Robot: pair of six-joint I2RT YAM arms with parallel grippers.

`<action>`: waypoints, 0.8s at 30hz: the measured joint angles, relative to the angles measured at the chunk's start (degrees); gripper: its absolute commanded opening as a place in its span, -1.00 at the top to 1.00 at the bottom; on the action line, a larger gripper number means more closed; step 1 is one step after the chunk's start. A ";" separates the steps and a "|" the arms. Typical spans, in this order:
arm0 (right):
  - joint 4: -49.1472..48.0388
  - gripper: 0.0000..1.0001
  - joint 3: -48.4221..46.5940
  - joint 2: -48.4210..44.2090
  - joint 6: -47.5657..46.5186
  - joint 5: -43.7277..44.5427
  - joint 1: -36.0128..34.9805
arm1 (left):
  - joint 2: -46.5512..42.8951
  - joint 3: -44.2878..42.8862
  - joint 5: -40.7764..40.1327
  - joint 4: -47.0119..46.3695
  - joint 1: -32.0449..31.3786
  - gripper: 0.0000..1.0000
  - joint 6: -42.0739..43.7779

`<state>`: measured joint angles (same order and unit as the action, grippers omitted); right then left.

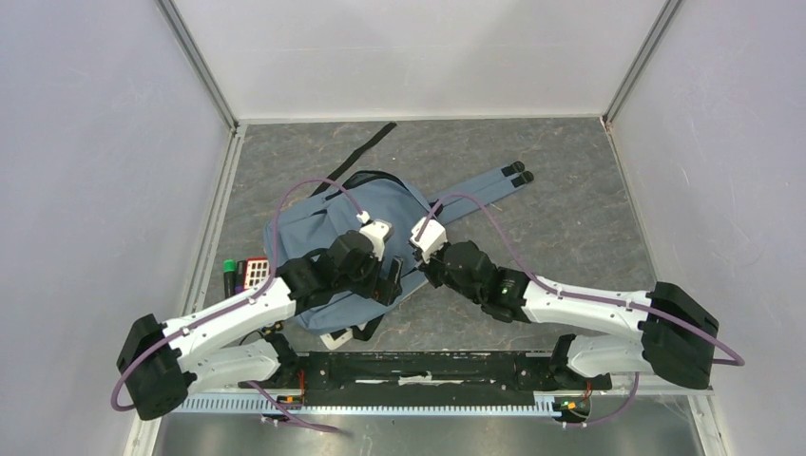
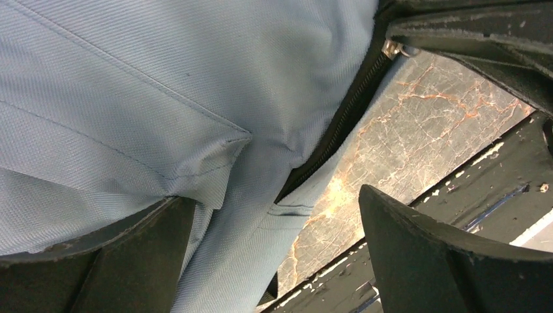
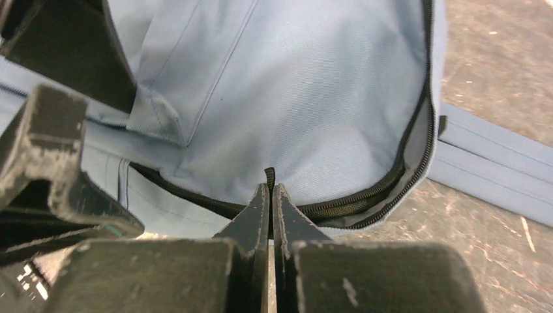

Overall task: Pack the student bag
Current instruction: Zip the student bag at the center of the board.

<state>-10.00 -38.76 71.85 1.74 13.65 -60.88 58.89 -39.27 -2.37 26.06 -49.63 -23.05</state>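
Right gripper [image 3: 269,190] clamps zip tab [image 3: 269,173] of student bag [image 3: 293,98] | left gripper [image 2: 274,195] agape alongside | green marker [image 1: 229,275] nearby

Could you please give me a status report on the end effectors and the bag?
Right end effector shut on small black zip tab. Left end effector open over soft grey-blue fabric backpack, crowding the right one.

Dark grey marbled tabletop [image 1: 580,190] with pale veins, plain white back wall [image 1: 418,57] behind the tabletop, white left wall [image 1: 86,171] and right wall [image 1: 741,123] flanking it, aluminium post [image 1: 201,66] at its far-left corner, black rail [image 1: 428,366] along its near edge, slotted grey strip [image 1: 380,405] just beyond the rail, flat even light.
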 measured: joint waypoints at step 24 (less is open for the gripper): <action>-8.33 1.00 5.11 -7.06 1.33 14.78 -2.49 | 2.40 -0.85 -17.81 -9.51 -14.47 -0.99 8.66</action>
<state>-18.33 -33.65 64.79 3.07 28.42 -63.37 61.30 -40.12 -20.18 16.56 -64.10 -14.39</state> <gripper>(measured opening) 0.010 0.994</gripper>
